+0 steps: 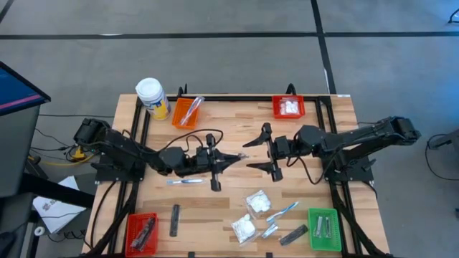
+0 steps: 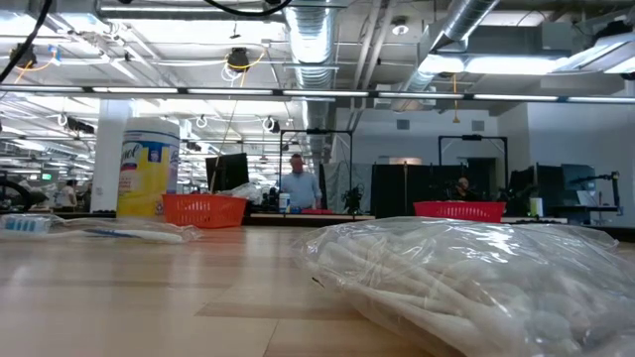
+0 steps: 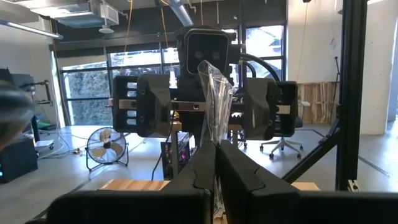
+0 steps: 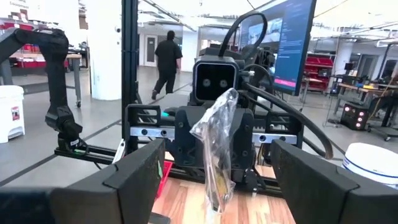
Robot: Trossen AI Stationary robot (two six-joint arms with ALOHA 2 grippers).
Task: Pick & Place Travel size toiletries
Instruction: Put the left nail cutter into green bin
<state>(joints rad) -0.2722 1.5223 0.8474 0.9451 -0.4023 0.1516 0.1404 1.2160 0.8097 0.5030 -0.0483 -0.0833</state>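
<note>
Left end effector: fingers pressed together on a clear crinkled sachet, held upright above mid-bench; contents of the sachet not legible; its lower edge hidden between the fingers.
Right end effector: fingers spread wide, facing the left one, just beside the sachet and not touching it.
Loose toiletries on the bench: toothbrush beside the left arm; dark grey bar near the front edge; two white puffy packets, second toothbrush and another dark bar towards the front right; a packet fills the low view, cut off at the frame edge.
Bins: orange bin; red bin holding white items; red bin; green bin.
Yellow jar, white cap; label writing too blurred to read.
</note>
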